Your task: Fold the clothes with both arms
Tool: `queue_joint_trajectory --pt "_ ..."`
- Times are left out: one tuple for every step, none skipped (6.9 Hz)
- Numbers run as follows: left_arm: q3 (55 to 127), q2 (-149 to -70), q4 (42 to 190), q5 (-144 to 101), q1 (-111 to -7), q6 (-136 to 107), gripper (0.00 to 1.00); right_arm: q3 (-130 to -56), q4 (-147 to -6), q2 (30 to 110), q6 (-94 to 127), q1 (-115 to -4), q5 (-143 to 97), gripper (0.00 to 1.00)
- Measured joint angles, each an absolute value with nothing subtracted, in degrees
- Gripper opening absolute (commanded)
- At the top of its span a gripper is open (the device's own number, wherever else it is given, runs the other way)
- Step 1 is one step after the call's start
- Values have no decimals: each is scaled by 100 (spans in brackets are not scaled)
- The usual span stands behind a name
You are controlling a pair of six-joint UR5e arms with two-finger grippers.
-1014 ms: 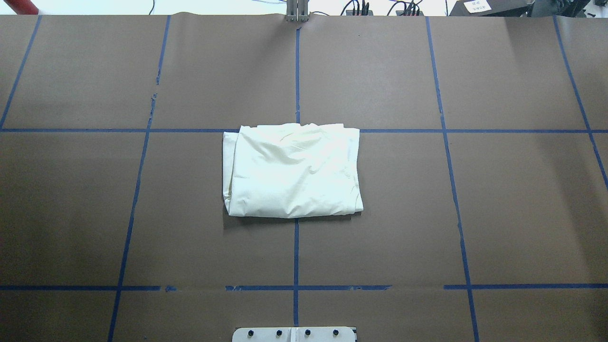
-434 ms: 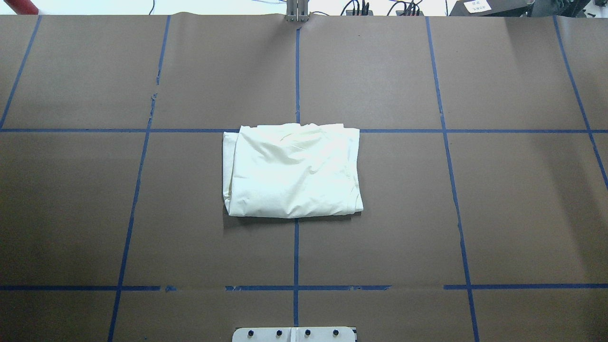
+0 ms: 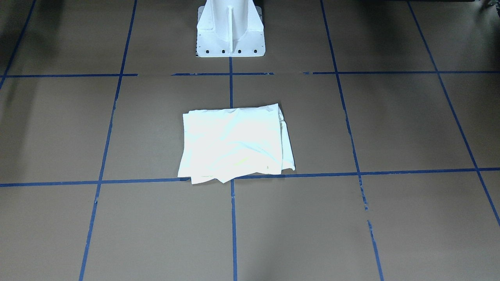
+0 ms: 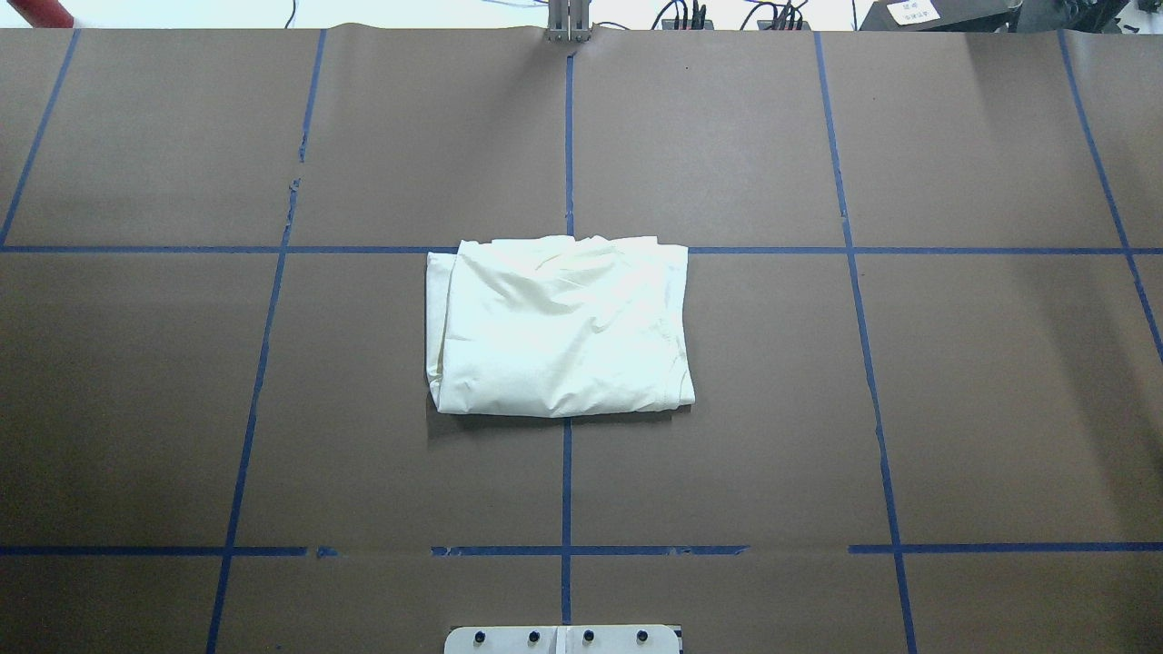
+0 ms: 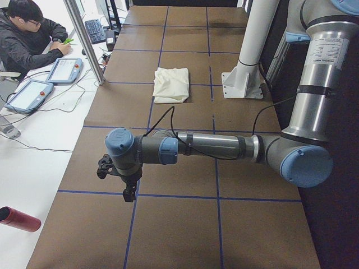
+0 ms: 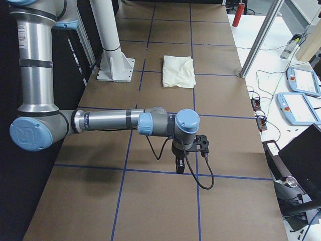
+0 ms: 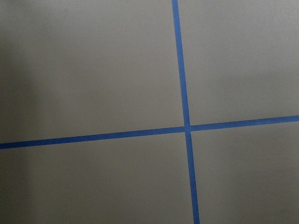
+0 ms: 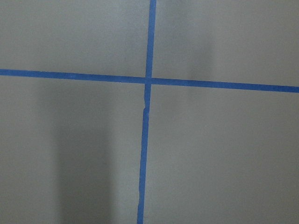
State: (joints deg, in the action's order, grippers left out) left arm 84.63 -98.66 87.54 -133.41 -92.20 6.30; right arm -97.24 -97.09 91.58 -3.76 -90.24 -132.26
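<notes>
Hovering left gripper (image 5: 129,190): above a blue tape cross (image 7: 187,128) near the tabletop's (image 4: 136,409) left edge, well apart from the cloth; I cannot tell whether its pincer is apart or together (only a side view shows it).
T-shirt (image 4: 559,327): mid-table, halfway between left and right edges, folded into a compact rectangle, plain side up.
Right gripper (image 6: 179,165): near the right edge; pincer likewise impossible to tell.
Progress: folding looks finished; at most the ragged far edge needs tidying.

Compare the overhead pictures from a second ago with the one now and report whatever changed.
Nothing visibly changed. The folded T-shirt lies on the same spot of the table, across the centre tape line, with the same outline and creases.
</notes>
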Motion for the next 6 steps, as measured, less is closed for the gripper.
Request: queue_joint_trajectory --pt "8466 -9871 8754 -13342 -9220 626 100 -9719 -9705 9158 -374 -9021 -13266 100" --pt "8480 -9879 8754 -13342 -9220 625 100 -9712 -9704 9161 -374 -9019 -13282 100" --pt "8498 -9888 8754 -13342 -9220 624 100 -9704 -9703 9164 -371 -9019 -13286 100" --pt "8511 -9900 8754 -13342 -9218 624 100 -9683 -9703 9168 -372 -9022 -13288 100" --pt "8520 -9911 8752 -13336 -9209 624 100 -9649 -9703 9172 -373 -9023 -13286 100" --pt "8525 -9913 8748 -13321 -9199 624 100 -9629 -9703 9174 -371 -9023 -13276 100"
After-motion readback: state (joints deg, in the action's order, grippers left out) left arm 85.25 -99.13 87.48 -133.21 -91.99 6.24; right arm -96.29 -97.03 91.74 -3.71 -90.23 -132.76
